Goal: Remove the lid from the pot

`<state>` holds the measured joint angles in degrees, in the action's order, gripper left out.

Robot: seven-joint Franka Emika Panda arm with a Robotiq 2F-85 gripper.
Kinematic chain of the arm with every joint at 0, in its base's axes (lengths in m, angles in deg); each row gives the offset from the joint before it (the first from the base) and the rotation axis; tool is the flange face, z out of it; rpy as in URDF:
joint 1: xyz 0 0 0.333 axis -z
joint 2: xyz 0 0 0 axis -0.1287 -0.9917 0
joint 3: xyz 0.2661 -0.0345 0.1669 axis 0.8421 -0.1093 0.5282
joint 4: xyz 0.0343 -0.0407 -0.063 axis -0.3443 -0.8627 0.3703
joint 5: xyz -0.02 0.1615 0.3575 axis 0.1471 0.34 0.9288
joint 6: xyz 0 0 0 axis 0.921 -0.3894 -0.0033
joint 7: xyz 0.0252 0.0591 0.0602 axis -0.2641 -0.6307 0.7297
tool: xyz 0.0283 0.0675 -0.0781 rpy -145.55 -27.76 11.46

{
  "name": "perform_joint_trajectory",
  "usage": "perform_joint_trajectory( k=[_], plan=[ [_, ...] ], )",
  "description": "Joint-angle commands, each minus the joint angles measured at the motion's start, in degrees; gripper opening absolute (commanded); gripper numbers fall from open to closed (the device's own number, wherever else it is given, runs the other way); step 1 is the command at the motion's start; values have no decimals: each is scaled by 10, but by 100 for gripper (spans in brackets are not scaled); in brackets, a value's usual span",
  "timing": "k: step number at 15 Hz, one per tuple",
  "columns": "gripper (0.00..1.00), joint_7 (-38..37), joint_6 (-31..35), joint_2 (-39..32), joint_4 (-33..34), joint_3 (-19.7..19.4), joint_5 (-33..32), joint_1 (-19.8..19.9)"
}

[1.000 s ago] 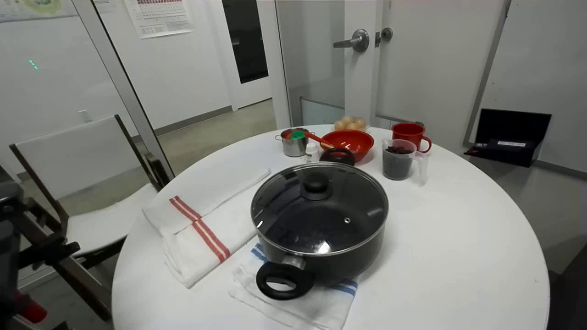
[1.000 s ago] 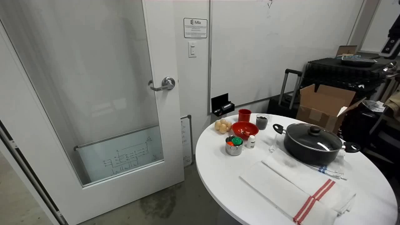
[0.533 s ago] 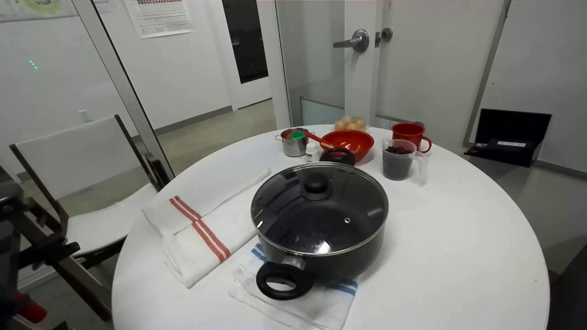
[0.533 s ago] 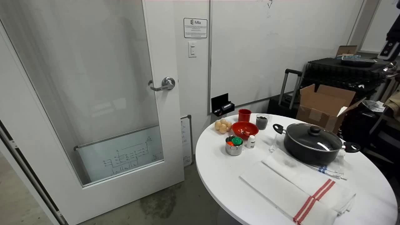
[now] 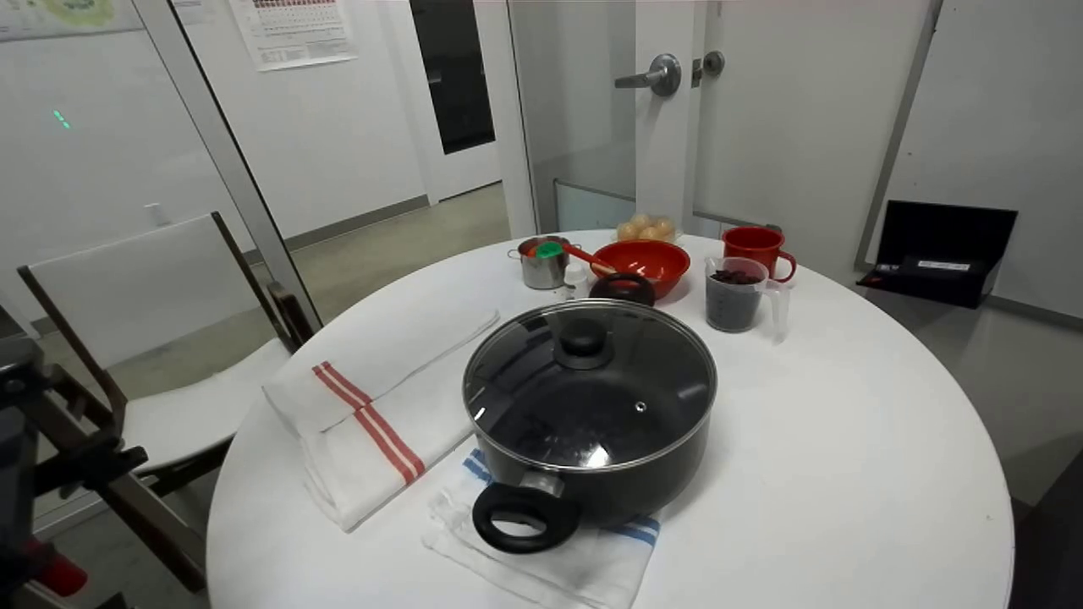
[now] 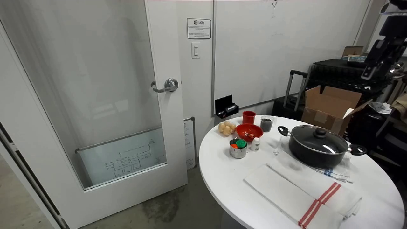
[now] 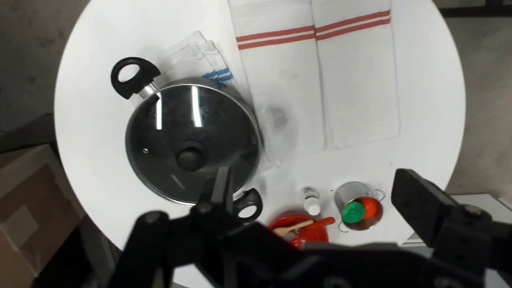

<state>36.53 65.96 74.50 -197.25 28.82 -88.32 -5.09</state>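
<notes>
The clear glass lid (image 5: 525, 397) with a metal rim and black centre knob (image 5: 583, 336) sits flat on the wide black pot (image 5: 651, 491). The lid (image 6: 302, 136) and pot (image 6: 308, 156) also show on the table in an exterior view. In the wrist view the lid (image 7: 168, 128) and a pot handle (image 7: 148, 74) are seen from above. My gripper (image 7: 314, 174) is open and empty, fingers wide apart, high above the table. The lid knob lies left of both fingers in that view. The gripper (image 6: 369, 73) also shows at the upper right, above the pot's level.
Towels (image 5: 355, 423) lie beside and under the pot. A red bowl (image 5: 643, 262), steel cup (image 5: 544, 269), white bottle (image 6: 255, 144), red mug (image 6: 248, 117), measuring cup (image 5: 734, 300) and egg-like balls (image 6: 226, 128) stand at the table's edge. A cardboard box (image 6: 324, 117) stands behind.
My gripper has come further into an exterior view from the upper right, moving left and slightly down. The lid and pot have not moved.
</notes>
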Motion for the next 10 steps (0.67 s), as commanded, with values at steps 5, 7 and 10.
perform_joint_trajectory(
  k=[5,7,10],
  plan=[
    [100,-141,139,-123,21,-28,-131,70],
    [100,-177,159,-156,33,-44,-163,79],
    [100,-207,174,-206,57,-72,-184,79]
  ],
)
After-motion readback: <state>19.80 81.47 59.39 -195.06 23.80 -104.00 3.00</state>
